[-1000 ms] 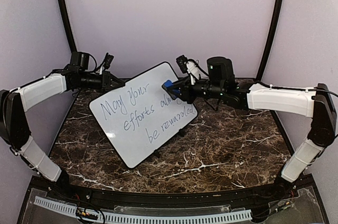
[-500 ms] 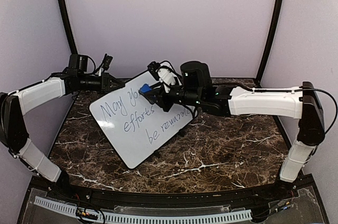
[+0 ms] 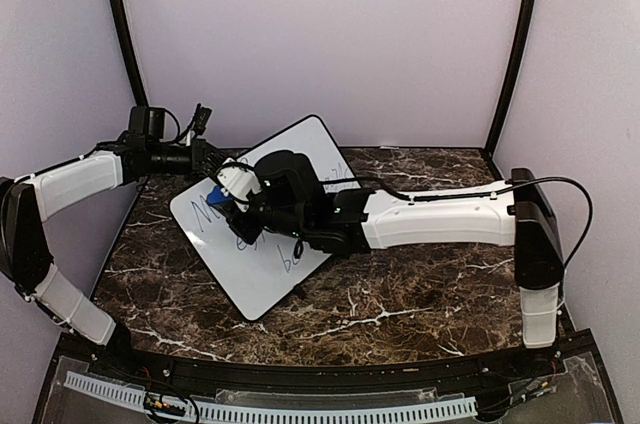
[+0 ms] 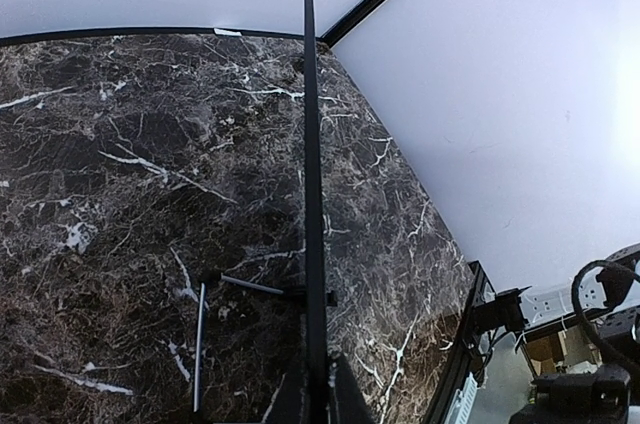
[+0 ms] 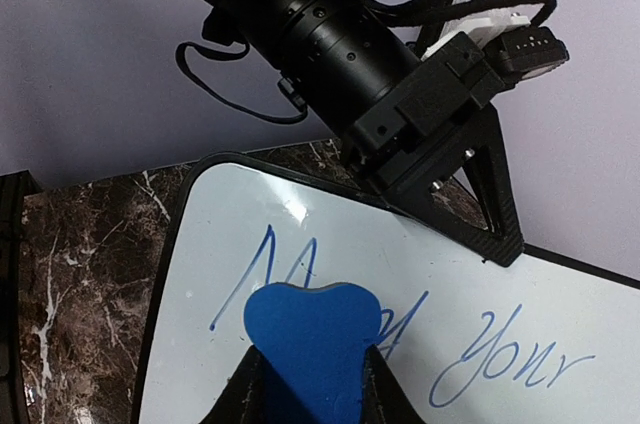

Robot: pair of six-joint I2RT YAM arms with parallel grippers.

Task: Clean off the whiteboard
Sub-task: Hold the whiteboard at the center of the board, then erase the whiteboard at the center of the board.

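The whiteboard [image 3: 258, 282] stands tilted on the marble table, with blue handwriting on it. My left gripper [image 3: 207, 158] is shut on its upper left edge. In the left wrist view the board [image 4: 310, 174] shows edge-on as a thin black line between my fingers [image 4: 345, 396]. My right gripper [image 3: 226, 206] reaches across the board and is shut on a blue eraser [image 3: 217, 197] at the board's left end. In the right wrist view the eraser [image 5: 310, 324] rests over the word "May" on the whiteboard [image 5: 420, 274]. My right arm hides much of the writing in the top view.
The dark marble table [image 3: 420, 284] lies under the board. Thin metal stand rods [image 4: 200, 344] sit behind the board. Black frame posts [image 3: 512, 54] and purple walls close in the back and sides. A white cable track [image 3: 270, 411] runs along the near edge.
My right gripper has swept left across the board with the eraser, from the board's right side to the word "May" at its left end. The left gripper stays clamped on the edge.
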